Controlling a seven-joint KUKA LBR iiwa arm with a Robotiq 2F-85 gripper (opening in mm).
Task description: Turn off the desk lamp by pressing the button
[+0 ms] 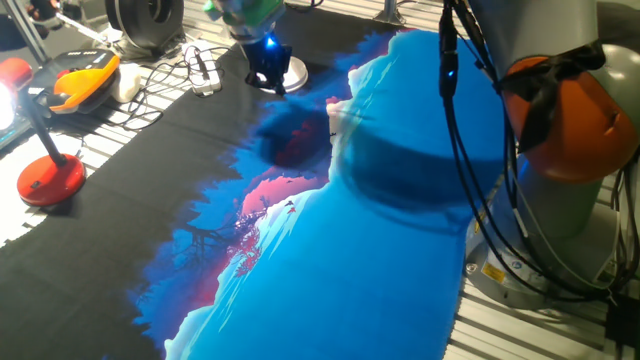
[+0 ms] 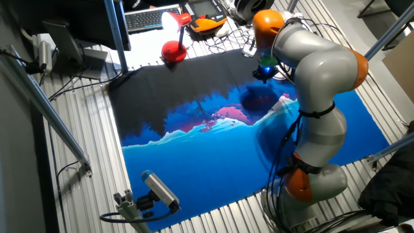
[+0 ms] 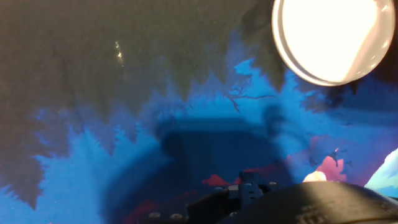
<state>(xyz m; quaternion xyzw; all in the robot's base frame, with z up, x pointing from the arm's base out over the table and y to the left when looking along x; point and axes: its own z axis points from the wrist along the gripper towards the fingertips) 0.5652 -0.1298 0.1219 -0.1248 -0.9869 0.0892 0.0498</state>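
Half the desk lamp [image 3: 333, 38] base is cropped in hand view; gripper [image 1: 268, 72] covers it elsewhere. Finger gap? Can't tell.

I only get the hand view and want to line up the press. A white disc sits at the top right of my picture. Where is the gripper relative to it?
Observer: In one fixed view the gripper hangs at the edge of the desk lamp, over its white base. I cannot tell whether they touch.
Operator: Is there another lamp I might confuse it with?
Observer: Yes, a red-based lamp stands well apart from the gripper.
Operator: Is that one lit?
Observer: Its head glows bright in the other fixed view.
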